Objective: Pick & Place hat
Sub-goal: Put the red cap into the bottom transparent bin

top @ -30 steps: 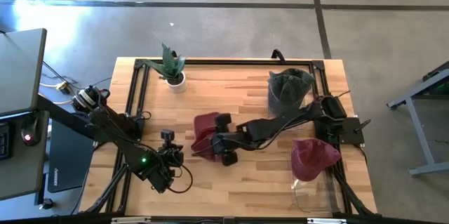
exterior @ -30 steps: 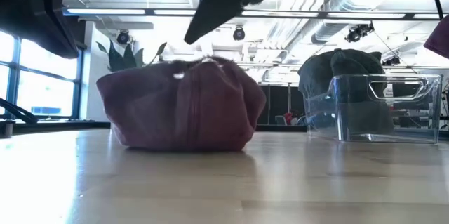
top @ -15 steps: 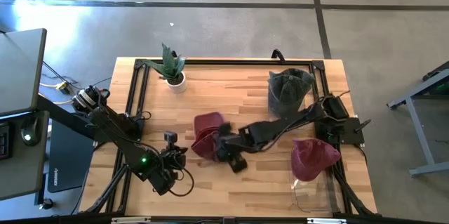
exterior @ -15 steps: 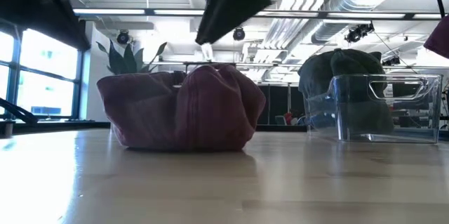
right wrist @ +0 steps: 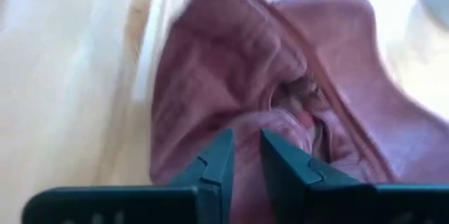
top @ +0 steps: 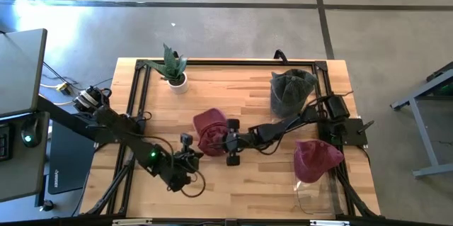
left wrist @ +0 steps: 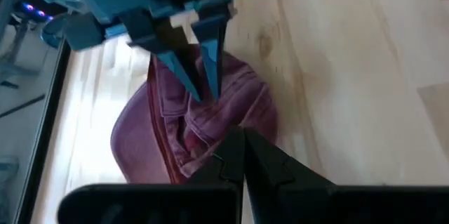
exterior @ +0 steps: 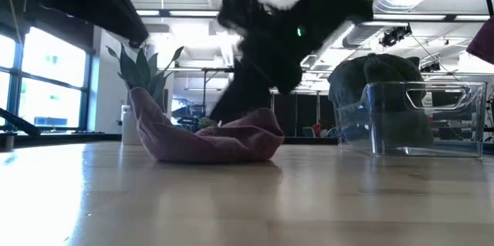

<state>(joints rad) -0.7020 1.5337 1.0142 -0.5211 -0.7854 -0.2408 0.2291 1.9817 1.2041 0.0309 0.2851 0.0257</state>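
The maroon hat (top: 209,128) lies squashed flat on the wooden table, low and creased in the low view (exterior: 208,136). My right gripper (top: 219,142) reaches in from the table's right and is closing on the hat's crown (right wrist: 247,150). My left gripper (top: 193,152) is at the hat's near left side. Its fingers are shut, with their tips (left wrist: 243,140) over the hat's edge (left wrist: 210,129). The left wrist view also shows the right gripper's fingers (left wrist: 198,76) on the hat. My right gripper has its two fingers still apart over the hat's crown (right wrist: 242,120). It slants down from the table's right. The hat stays on the table, pressed flat below the fingers. My left gripper's shut tips are at the hat's near edge (left wrist: 224,136); whether they touch it, I cannot tell.
A second maroon hat (top: 316,158) sits on a clear bin (top: 311,192) at the near right. A dark green hat (top: 291,88) stands at the far right. A potted plant (top: 174,70) is at the far left. Bare wood lies along the near edge.
The hat has collapsed from a rounded dome to a flat, creased heap. The right gripper has come down onto the crown and is still closing on it. The left arm has moved toward the table's right, up to the hat's near left side.
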